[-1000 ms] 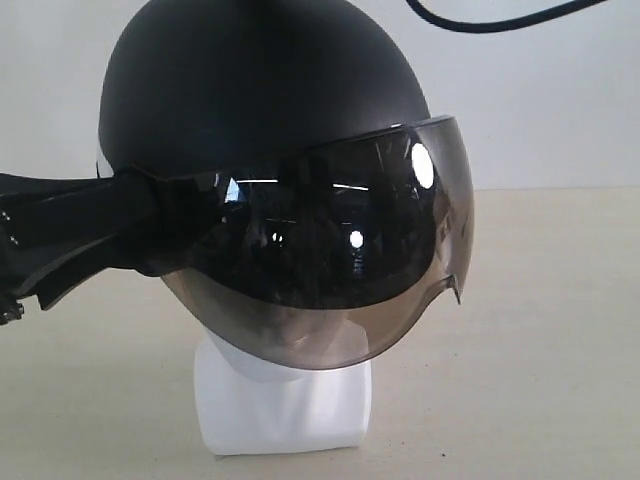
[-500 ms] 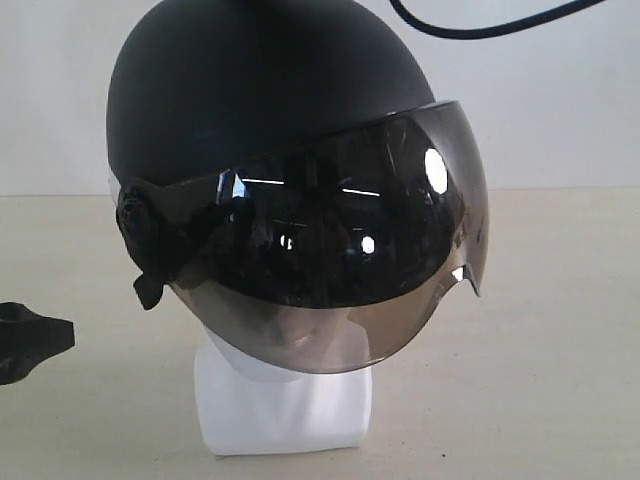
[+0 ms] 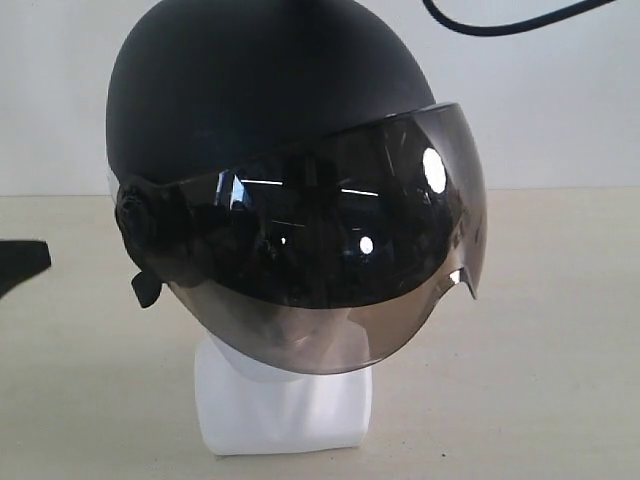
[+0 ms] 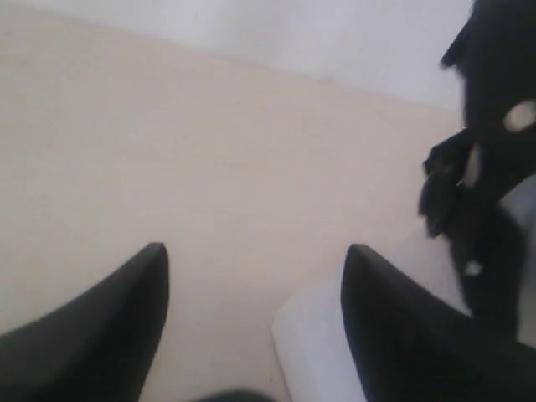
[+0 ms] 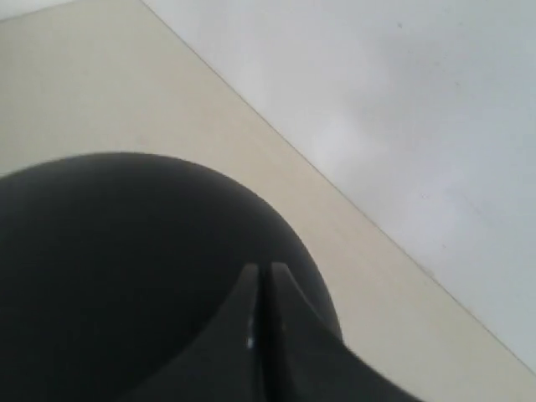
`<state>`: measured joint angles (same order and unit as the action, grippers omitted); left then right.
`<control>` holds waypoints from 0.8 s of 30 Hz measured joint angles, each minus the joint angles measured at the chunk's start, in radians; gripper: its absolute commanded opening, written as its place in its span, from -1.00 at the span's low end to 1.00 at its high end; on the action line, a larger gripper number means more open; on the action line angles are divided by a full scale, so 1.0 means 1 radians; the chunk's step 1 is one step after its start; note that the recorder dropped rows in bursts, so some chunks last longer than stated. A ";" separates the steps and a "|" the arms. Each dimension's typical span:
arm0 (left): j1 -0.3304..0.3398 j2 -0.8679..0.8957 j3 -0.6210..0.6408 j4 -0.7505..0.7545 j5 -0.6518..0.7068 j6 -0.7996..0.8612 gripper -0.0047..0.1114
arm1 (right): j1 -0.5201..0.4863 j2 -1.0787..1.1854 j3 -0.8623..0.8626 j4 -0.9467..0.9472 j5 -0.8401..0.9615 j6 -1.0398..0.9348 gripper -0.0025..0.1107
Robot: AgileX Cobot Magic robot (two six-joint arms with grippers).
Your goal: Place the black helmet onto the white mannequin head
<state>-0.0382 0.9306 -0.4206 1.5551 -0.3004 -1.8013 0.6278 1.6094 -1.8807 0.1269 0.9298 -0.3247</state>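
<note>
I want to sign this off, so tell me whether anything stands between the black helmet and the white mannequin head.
Nothing visible does. The black helmet already sits on the white mannequin head, its visor over the face; only neck and base show below. The open left gripper stands aside.

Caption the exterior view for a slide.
Black helmet seated on the white mannequin head, tinted visor down over the face.

Exterior view close, level, facing black helmet (image 3: 250, 90), wrist views near it, beside and above
</note>
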 measured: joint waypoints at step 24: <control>0.000 -0.017 -0.054 0.008 -0.187 0.043 -0.09 | 0.000 -0.716 0.689 -0.662 0.031 0.720 -0.96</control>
<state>-0.0382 0.9136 -0.4745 1.5633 -0.4876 -1.7586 0.6278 0.8937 -1.1914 -0.5353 0.9613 0.3958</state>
